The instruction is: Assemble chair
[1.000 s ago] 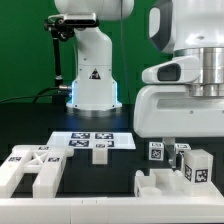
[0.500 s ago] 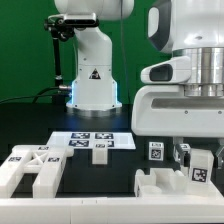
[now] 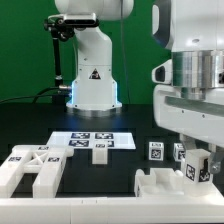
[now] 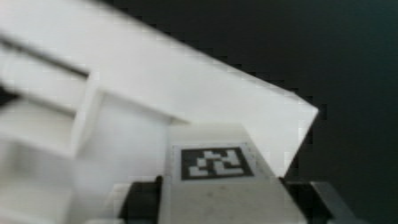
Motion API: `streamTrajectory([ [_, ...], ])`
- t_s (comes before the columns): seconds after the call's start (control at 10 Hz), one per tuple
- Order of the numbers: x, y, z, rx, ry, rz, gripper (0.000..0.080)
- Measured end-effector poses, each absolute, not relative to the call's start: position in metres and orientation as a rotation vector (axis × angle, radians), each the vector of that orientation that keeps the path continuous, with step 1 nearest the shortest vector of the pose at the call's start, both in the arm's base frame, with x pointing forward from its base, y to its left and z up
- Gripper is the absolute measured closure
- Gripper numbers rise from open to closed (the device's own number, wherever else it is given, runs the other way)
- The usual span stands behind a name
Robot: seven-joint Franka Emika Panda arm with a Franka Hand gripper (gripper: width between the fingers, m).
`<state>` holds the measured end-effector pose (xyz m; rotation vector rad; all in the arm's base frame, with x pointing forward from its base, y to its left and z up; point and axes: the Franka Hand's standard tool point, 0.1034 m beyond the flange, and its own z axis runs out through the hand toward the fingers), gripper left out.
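My gripper (image 3: 196, 157) is at the exterior view's right, shut on a small white chair piece (image 3: 194, 170) with a square tag. In the wrist view that tagged piece (image 4: 217, 165) fills the gap of the gripper (image 4: 226, 203), with the dark fingers (image 4: 146, 200) pressed against both of its sides. Beneath it lies a larger white chair part (image 4: 125, 90) with stepped edges. More white chair pieces lie on the table: a big framed one (image 3: 30, 170) at the left, a blocky one (image 3: 160, 185) at the front right, and two small tagged blocks (image 3: 157, 152).
The marker board (image 3: 80, 135) lies flat in the middle with a small white tagged piece (image 3: 100, 151) at its front edge. The robot's white base (image 3: 92, 75) stands behind it. A white rail (image 3: 100, 210) runs along the front edge.
The jaws have narrowed onto the small tagged piece. The arm's wrist has stayed in the same place, and the piece sits slightly tilted between the fingers.
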<state>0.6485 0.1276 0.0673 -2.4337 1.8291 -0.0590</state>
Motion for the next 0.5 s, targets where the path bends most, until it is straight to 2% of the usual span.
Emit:
streamTrajectory([
  [0.5, 0.6497, 0.1250, 0.0660, -2.073, 2.190, -0.018, 0.0509],
])
